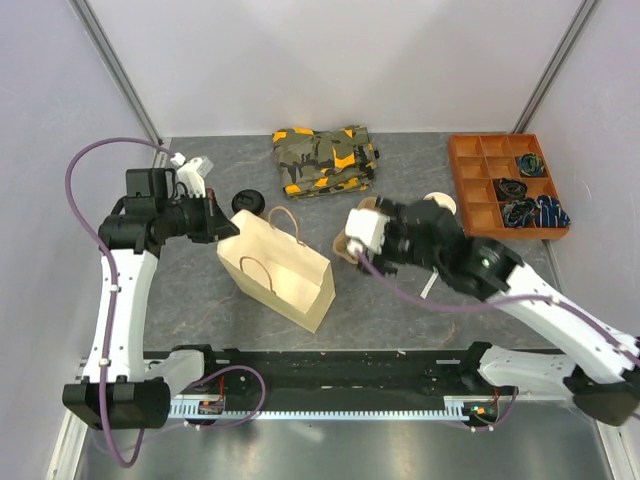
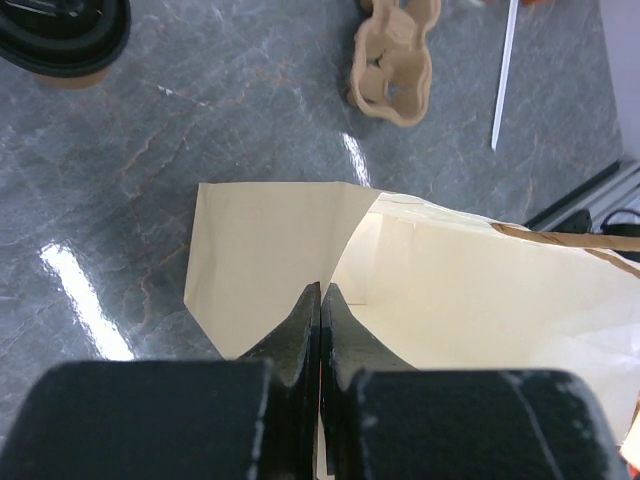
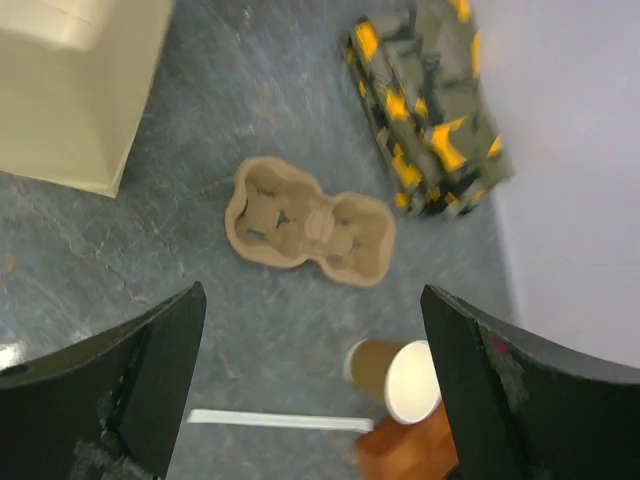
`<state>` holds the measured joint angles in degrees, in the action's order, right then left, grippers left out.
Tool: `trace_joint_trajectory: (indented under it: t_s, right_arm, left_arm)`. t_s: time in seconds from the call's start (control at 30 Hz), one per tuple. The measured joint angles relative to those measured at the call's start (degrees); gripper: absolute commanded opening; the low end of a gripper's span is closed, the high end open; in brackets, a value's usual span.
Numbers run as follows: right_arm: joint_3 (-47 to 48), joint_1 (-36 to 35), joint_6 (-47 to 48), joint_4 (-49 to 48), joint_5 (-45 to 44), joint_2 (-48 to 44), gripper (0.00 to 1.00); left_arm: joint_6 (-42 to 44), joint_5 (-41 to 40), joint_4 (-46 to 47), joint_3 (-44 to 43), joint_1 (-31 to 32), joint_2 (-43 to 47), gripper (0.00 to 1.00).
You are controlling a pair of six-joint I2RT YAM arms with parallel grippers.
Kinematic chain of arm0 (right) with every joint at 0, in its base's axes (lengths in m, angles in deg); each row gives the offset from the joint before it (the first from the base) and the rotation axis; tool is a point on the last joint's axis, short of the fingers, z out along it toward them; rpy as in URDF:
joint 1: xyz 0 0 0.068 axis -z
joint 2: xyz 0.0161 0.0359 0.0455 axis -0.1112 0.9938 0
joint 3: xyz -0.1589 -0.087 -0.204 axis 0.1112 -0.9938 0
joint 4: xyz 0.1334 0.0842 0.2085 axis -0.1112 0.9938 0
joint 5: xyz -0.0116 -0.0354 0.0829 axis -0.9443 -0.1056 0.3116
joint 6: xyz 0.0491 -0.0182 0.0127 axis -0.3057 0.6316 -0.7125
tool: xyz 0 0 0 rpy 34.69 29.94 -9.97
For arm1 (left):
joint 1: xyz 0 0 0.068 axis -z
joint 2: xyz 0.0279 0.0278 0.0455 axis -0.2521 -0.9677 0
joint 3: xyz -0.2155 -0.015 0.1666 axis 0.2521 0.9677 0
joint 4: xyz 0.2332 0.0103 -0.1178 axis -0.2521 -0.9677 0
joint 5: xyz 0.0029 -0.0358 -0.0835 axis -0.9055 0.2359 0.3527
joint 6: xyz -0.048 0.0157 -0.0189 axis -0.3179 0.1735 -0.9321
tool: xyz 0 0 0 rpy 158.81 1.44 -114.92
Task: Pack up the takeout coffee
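The takeout coffee (image 1: 249, 200), a tan cup under a black lid (image 2: 60, 35), stands behind the paper bag's left corner. The tan paper bag (image 1: 278, 268) stands open at mid-table. My left gripper (image 1: 226, 226) is shut on the bag's rim (image 2: 340, 235), its fingertips (image 2: 306, 305) pressed together at the mouth's corner. My right gripper (image 1: 352, 238) hangs open and holds nothing above the pulp cup carrier (image 3: 310, 225), right of the bag (image 3: 75, 90). In the top view the carrier (image 1: 343, 246) is mostly hidden under that gripper.
An unlidded tan cup (image 3: 395, 378) stands upright beside a white straw (image 3: 280, 420). A folded camouflage cloth (image 1: 325, 160) lies at the back. An orange compartment tray (image 1: 505, 185) with small items sits at the back right. The left wrist view also shows the carrier (image 2: 395, 60).
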<state>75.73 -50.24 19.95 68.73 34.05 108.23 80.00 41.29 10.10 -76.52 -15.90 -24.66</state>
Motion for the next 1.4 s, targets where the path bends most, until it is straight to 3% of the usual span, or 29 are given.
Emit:
trace_joint_trajectory:
  t_s: [0.2,0.4,0.5,0.83,1.4]
  right_arm:
    - [10.47,20.96,-9.73,1.11,14.05,16.44,0.86]
    - [23.93,29.09,-9.42,7.67,24.85,33.59,0.68]
    - [30.05,32.15,-7.69,12.59,27.61,41.59,0.64]
    - [39.39,36.26,-8.13,17.44,26.93,57.90,0.54]
    - [38.36,36.72,-14.88,9.22,18.16,64.46,0.55]
  left_arm:
    - [-4.94,-1.16,3.43,2.84,-0.52,5.09,0.02]
    - [-7.74,-1.27,3.89,4.98,-1.27,7.17,0.02]
    - [-8.28,-1.16,4.02,5.07,-1.27,7.19,0.02]
    - [-9.68,-0.13,4.92,5.14,-1.27,11.19,0.02]
    - [-8.35,-0.74,4.02,3.30,-1.25,19.69,0.02]
